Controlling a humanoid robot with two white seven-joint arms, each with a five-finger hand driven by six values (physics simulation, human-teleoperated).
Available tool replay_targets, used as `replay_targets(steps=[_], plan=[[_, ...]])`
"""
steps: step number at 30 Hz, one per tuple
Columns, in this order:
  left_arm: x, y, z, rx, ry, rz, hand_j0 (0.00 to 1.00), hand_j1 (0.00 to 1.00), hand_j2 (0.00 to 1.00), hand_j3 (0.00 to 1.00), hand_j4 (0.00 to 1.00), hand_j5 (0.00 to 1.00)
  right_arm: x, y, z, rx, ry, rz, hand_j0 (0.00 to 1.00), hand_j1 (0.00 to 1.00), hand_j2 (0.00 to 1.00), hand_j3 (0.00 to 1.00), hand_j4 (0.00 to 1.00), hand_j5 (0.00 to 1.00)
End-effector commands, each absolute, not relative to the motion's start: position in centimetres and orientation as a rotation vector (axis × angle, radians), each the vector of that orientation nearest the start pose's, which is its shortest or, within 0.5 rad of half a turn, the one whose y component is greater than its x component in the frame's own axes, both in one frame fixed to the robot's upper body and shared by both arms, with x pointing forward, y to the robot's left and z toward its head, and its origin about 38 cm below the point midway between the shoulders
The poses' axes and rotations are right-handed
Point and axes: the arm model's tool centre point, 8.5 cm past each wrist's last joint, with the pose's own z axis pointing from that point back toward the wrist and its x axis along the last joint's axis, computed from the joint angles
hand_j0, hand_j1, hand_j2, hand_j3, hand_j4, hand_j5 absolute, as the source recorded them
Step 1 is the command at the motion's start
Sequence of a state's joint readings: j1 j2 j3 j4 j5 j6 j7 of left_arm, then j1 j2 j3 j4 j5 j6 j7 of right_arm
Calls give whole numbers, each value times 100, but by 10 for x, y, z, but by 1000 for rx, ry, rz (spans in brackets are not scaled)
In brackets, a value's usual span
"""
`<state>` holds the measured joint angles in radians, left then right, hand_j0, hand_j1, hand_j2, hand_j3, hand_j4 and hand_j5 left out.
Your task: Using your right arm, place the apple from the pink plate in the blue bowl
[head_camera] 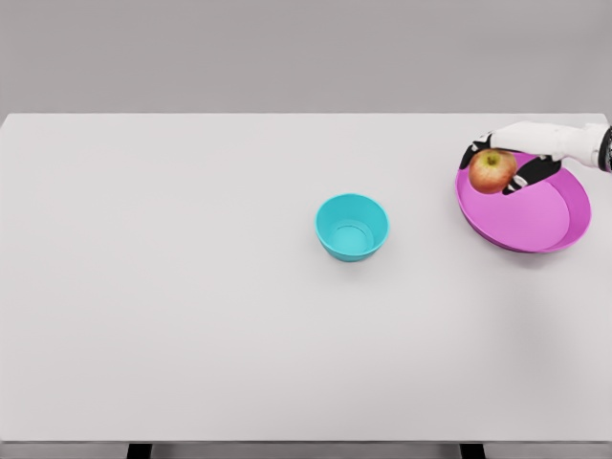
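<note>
A red and yellow apple [491, 172] lies at the far left side of the pink plate [540, 222] on the right of the table. My right hand [507, 159] comes in from the right edge and its dark-tipped fingers [533, 172] are curled around the apple from behind and from the right. The blue bowl [352, 227] stands empty near the table's middle, well to the left of the plate. The left arm does not show.
The white table [191, 287] spans the whole view, its far edge just behind the plate and its front edge near the bottom of the picture. A grey wall lies behind it.
</note>
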<state>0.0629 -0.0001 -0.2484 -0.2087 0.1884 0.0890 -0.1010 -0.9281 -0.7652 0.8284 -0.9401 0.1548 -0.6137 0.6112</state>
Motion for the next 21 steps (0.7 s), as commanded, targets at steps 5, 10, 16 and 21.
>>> replay_targets(steps=[5,10,16,21], plan=[[20,246,-264,-58,-46,-65,100,100,100,100,100,100,497,-336,233,-294,-1324,1904,65,65,65,65,65,65],[20,246,-264,-58,-46,-65,100,100,100,100,100,100,489,-304,244,-263,-1397,1983,65,65,65,65,65,65],[20,246,-264,-58,-46,-65,100,100,100,100,100,100,478,-272,247,-214,-1457,2055,65,65,65,65,65,65],[20,246,-264,-58,-46,-65,100,100,100,100,100,100,472,-253,244,-174,-1488,2089,65,65,65,65,65,65]])
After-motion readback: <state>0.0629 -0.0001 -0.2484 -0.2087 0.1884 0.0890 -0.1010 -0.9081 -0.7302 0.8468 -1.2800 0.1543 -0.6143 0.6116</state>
